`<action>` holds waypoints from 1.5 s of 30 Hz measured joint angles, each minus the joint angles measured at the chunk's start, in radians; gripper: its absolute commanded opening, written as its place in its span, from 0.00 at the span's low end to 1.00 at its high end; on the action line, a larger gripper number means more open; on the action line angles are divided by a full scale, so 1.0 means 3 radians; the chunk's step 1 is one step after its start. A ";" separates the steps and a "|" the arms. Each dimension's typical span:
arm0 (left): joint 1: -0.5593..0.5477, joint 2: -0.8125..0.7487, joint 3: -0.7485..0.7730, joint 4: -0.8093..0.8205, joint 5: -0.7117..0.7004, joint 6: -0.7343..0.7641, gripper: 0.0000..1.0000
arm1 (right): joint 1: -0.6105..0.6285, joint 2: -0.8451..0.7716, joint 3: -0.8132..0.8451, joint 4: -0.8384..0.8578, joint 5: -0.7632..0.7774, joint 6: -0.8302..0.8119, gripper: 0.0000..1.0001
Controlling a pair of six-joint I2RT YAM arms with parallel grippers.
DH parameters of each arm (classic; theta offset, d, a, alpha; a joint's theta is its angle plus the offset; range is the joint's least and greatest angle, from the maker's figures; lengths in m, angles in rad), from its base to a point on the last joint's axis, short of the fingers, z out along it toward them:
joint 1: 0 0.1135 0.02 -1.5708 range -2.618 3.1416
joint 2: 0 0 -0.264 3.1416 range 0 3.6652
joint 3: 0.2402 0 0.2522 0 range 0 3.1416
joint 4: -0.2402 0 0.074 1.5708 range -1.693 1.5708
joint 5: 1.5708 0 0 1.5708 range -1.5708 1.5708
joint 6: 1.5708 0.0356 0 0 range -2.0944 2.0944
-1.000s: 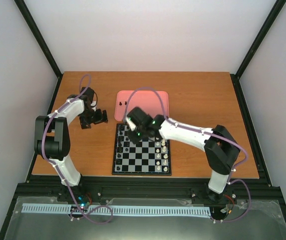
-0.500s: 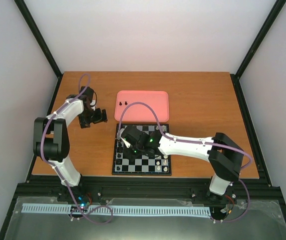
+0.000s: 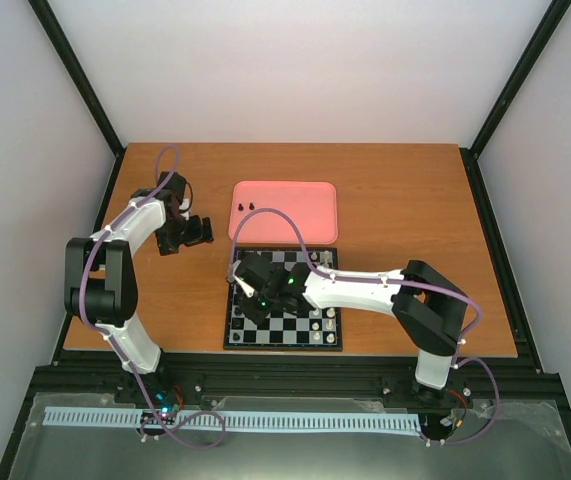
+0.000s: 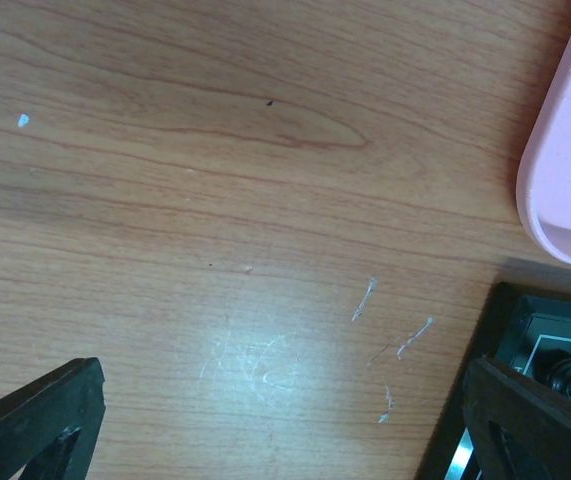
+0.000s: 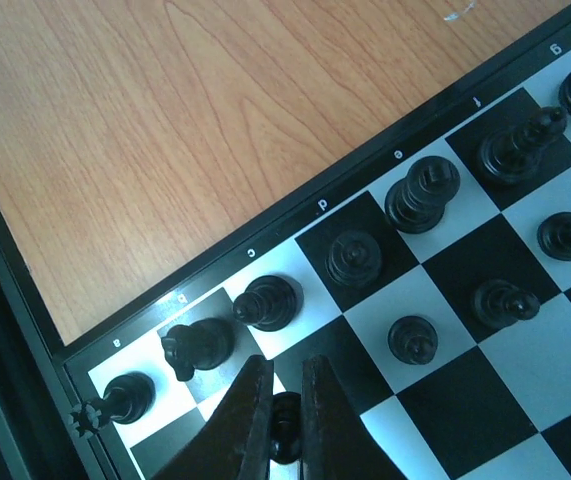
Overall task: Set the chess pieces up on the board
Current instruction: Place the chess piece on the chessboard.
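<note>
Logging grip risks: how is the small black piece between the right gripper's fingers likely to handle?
The piece looks rigid and probably light: it is smaller than one square of the board. Pinched by the right gripper, its rounded body might slip or twist. Set down, its small base could let it tip.

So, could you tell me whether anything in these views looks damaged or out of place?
Only small things. The table has pale scratches near the board corner, seen in the left wrist view. Two black pieces sit on the pink tray, not on the board.
</note>
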 measured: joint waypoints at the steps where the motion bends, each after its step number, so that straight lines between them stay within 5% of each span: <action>1: 0.0000 0.0000 0.0000 -0.0001 0.0000 0.0001 1.00 | -0.0006 0.0003 0.0003 0.0009 -0.0014 -0.0001 0.03; 45: 0.0000 0.0003 -0.0006 0.0000 -0.0032 0.0001 1.00 | -0.0177 0.0202 -0.0161 0.0290 -0.0304 0.0013 0.05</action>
